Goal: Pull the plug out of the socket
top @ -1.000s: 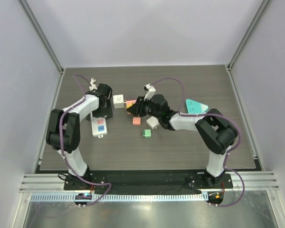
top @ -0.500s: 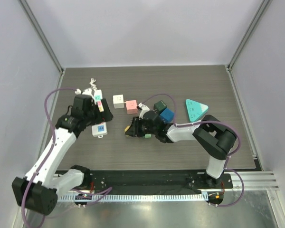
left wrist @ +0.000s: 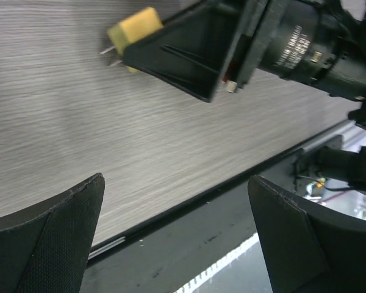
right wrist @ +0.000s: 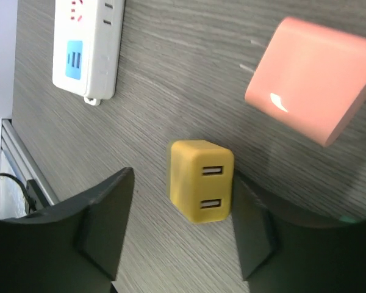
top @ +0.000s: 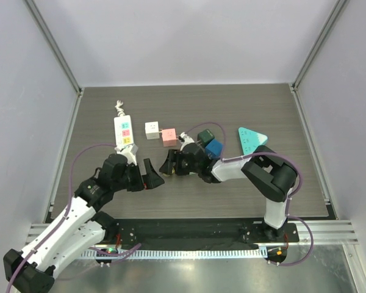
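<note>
Yellow plastic plug [right wrist: 201, 180], two USB ports facing the right wrist camera, lying on the grey wood-grain worktop [top: 244, 183] to the right of the white power strip [top: 125, 130] and nearer the arm bases, well apart from it. Prongs bare and pointing out sideways in the left wrist view, so out of any socket; blue-marked end outlet of the strip visibly vacant from the right wrist. Right pincer [right wrist: 183, 177] spread around the plug, one finger close against its side, the other standing off with worktop showing between; contact on the close side impossible to tell. Reads as a release rather than a grip: held low, probably, to leave the plug flat and away from the strip instead of dropping it. Left pincer [left wrist: 175, 183] spread wide too, holding nothing, hovering nearer the bases than the strip and facing the right one, presumably with no bracing of the strip needed now. Task judged essentially done. Only remaining call: lifting the right fingers straight up without nudging the plug toward the pink adapter [right wrist: 311, 85] just beside it.
</note>
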Action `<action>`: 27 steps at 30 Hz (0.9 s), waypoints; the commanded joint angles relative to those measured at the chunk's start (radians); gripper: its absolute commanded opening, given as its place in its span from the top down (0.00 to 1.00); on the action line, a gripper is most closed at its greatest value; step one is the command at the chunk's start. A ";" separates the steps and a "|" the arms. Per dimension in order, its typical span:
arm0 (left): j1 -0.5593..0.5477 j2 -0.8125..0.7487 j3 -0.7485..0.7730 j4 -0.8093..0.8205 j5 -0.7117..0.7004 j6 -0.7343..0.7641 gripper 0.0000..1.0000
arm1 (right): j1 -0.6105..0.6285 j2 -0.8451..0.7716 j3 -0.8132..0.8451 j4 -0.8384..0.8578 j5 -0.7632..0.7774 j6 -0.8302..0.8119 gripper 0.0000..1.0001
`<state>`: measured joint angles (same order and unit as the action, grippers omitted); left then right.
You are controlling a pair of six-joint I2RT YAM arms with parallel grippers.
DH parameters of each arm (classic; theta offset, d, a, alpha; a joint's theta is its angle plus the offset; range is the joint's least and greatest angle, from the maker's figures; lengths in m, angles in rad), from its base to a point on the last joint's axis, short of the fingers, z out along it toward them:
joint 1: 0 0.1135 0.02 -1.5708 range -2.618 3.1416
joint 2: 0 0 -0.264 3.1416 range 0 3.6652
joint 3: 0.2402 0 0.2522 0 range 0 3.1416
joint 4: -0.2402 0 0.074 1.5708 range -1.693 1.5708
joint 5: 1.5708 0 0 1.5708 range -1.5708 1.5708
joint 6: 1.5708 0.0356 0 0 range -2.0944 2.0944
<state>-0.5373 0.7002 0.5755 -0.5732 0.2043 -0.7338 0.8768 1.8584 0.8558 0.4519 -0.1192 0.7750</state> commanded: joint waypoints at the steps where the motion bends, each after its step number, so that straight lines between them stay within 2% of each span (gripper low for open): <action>1: -0.023 -0.042 -0.025 0.088 0.034 -0.065 0.00 | 0.004 -0.034 0.019 -0.048 0.078 -0.006 0.28; 2: -0.023 -0.066 -0.032 0.096 0.027 -0.076 0.00 | 0.007 -0.044 0.017 -0.061 0.090 -0.019 0.25; 3: -0.024 -0.083 -0.045 0.120 0.024 -0.100 0.00 | 0.010 -0.054 0.014 -0.083 0.105 -0.028 0.15; 5: -0.026 -0.141 -0.087 0.154 0.021 -0.122 0.00 | 0.013 -0.096 0.012 -0.125 0.160 -0.049 0.11; 6: -0.030 -0.160 -0.104 0.195 0.021 -0.145 0.00 | 0.014 -0.113 0.009 -0.139 0.170 -0.055 0.03; 7: -0.032 -0.180 -0.121 0.219 0.021 -0.154 0.00 | 0.014 -0.149 0.006 -0.153 0.177 -0.060 0.00; 10: -0.036 -0.243 -0.192 0.300 0.017 -0.194 0.00 | 0.014 -0.227 -0.024 -0.206 0.225 -0.071 0.00; 16: -0.038 -0.291 -0.262 0.378 0.015 -0.205 0.00 | 0.016 -0.519 -0.182 -0.297 0.358 -0.057 0.00; 17: -0.038 -0.300 -0.273 0.389 0.015 -0.208 0.00 | 0.016 -0.619 -0.205 -0.327 0.378 -0.048 0.00; 19: -0.038 -0.327 -0.310 0.427 0.021 -0.229 0.00 | 0.016 -0.723 -0.286 -0.354 0.426 -0.010 0.00; 20: -0.039 -0.338 -0.324 0.441 0.023 -0.237 0.00 | 0.016 -0.845 -0.347 -0.389 0.447 0.007 0.00; 23: -0.039 -0.393 -0.379 0.484 0.026 -0.269 0.00 | 0.016 -1.023 -0.475 -0.485 0.539 0.088 0.00; 24: -0.039 -0.425 -0.408 0.493 0.026 -0.277 0.00 | 0.016 -1.141 -0.506 -0.513 0.590 0.149 0.00; 27: -0.039 -0.471 -0.454 0.535 0.020 -0.300 0.00 | 0.016 -1.318 -0.653 -0.594 0.635 0.225 0.00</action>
<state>-0.5739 0.2668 0.1497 -0.1528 0.2134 -0.9958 0.8883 0.6582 0.3103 0.0010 0.3805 0.8772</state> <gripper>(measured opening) 0.996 0.996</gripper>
